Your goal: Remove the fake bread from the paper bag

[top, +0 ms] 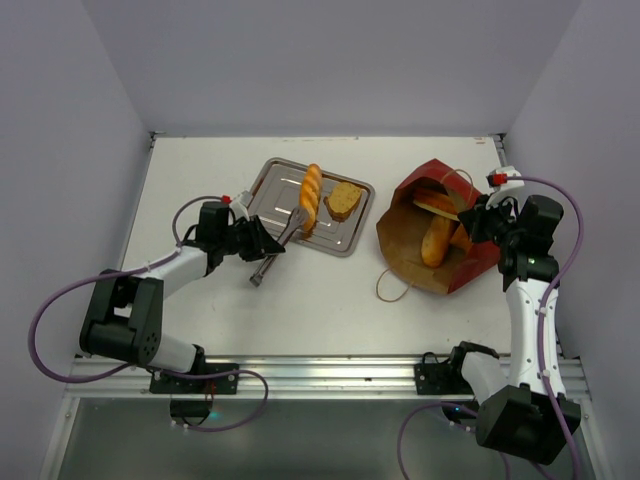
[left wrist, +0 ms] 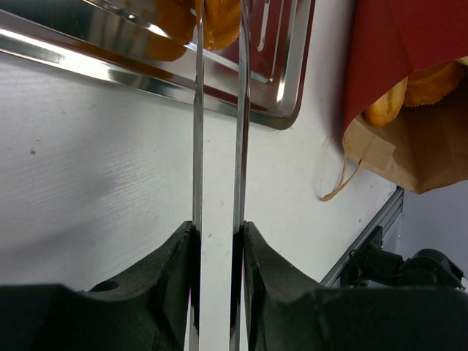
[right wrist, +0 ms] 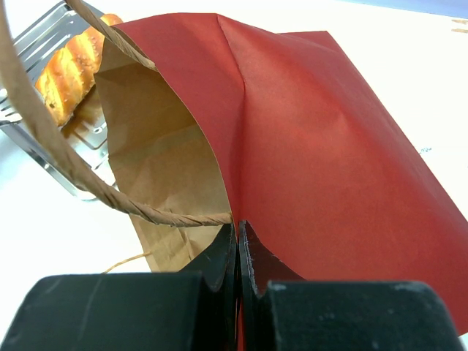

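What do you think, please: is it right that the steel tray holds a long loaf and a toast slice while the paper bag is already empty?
Not quite: the paper bag is not empty; the top view shows loaves inside it. The steel tray does hold a long loaf and a toast slice.

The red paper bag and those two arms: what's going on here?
The left gripper holds metal tongs, whose tips sit around a long ridged loaf on the steel tray, beside a toast slice. The right gripper pinches the rim of the red paper bag. More loaves lie inside it, not yet taken out.
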{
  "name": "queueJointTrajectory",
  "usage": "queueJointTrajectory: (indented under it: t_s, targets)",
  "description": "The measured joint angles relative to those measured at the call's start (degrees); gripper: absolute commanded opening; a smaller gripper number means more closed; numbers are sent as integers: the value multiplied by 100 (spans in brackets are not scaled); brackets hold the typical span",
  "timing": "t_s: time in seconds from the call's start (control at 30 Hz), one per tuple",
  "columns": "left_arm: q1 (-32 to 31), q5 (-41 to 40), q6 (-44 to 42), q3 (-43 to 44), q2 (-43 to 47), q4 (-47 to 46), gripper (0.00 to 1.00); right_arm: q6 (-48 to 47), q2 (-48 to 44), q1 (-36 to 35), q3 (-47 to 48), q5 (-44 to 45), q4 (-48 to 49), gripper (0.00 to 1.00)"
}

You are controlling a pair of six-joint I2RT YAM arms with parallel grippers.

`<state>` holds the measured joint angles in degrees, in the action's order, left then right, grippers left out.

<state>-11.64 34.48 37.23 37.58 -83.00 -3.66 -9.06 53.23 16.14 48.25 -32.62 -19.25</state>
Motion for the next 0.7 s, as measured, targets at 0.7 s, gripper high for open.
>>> queueJointTrajectory:
  t_s: [0.7]
  targets:
    - [0, -715, -269, 289, 365, 1110, 48, 0, 0, 0, 0, -9, 0, 0]
